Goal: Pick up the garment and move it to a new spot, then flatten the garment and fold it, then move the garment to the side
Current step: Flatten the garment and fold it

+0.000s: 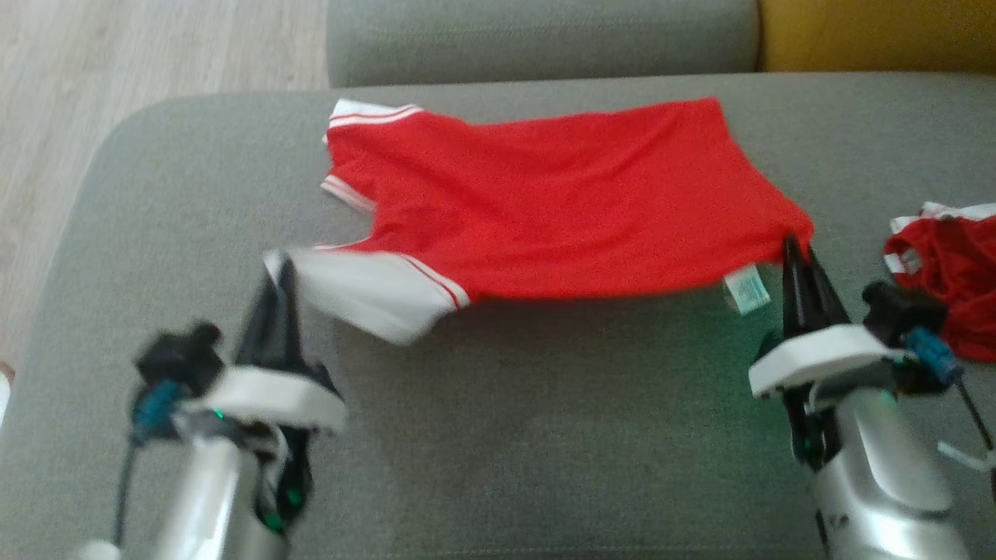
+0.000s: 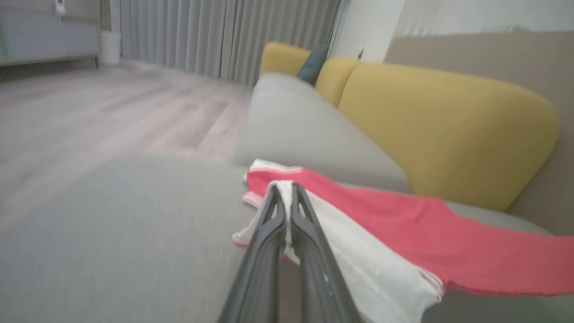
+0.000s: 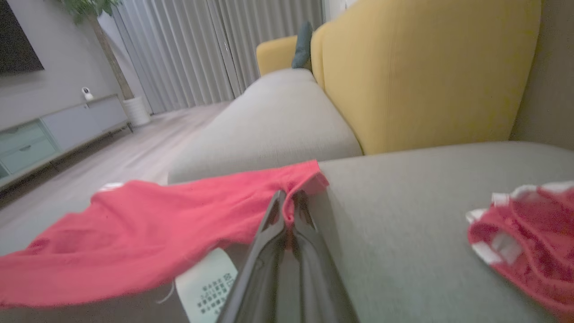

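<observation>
The garment [image 1: 545,210] is a red shirt with white sleeves, spread across the grey sofa seat [image 1: 545,404]. My left gripper [image 1: 282,268] is shut on the tip of its white near sleeve [image 1: 373,292], seen pinched between the dark fingers in the left wrist view [image 2: 284,190]. My right gripper [image 1: 795,247] is shut on the red hem corner [image 3: 309,179], with the white care label [image 1: 747,289] hanging just left of it. The near edge of the garment is lifted off the seat and casts a shadow under it.
A second crumpled red and white garment [image 1: 945,272] lies at the right edge of the seat, beside my right wrist. A grey cushion [image 1: 545,39] and a yellow backrest [image 1: 879,35] stand behind. Wooden floor [image 1: 117,62] lies to the left.
</observation>
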Available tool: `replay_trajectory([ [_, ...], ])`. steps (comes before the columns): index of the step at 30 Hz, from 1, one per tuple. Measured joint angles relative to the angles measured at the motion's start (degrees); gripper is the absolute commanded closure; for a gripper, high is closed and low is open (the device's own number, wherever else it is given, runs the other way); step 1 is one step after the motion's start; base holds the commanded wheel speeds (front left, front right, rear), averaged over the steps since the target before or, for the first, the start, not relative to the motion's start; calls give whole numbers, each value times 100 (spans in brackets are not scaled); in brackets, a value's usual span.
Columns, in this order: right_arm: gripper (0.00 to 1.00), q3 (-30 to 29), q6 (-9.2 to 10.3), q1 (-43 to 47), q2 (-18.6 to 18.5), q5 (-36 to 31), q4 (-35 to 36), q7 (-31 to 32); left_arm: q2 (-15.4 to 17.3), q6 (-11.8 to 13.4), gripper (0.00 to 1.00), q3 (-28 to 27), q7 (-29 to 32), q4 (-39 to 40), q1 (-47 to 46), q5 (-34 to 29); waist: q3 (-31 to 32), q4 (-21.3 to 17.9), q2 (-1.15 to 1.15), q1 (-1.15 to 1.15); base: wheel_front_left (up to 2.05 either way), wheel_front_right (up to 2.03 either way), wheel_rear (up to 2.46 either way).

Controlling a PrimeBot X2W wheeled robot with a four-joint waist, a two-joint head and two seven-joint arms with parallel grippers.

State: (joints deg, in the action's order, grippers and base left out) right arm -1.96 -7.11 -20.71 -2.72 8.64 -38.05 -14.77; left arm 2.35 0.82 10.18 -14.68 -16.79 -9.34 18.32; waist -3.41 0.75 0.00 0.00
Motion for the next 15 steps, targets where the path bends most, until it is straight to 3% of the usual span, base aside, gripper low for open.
replay_trajectory([
  [4,100,192,0,-250,-5,83,628,0,51,-240,100,-512,-1,505,-632,-466,192,-69,0,0,0,0,0],
  [8,100,472,0,-945,-261,252,1248,-1,283,-394,100,-865,-2,1058,-1680,-831,312,-84,0,0,0,0,0],
  [15,100,722,0,-2235,-828,708,1882,146,622,-538,100,-917,1,1288,-3155,-1194,340,-29,0,0,0,0,0],
])
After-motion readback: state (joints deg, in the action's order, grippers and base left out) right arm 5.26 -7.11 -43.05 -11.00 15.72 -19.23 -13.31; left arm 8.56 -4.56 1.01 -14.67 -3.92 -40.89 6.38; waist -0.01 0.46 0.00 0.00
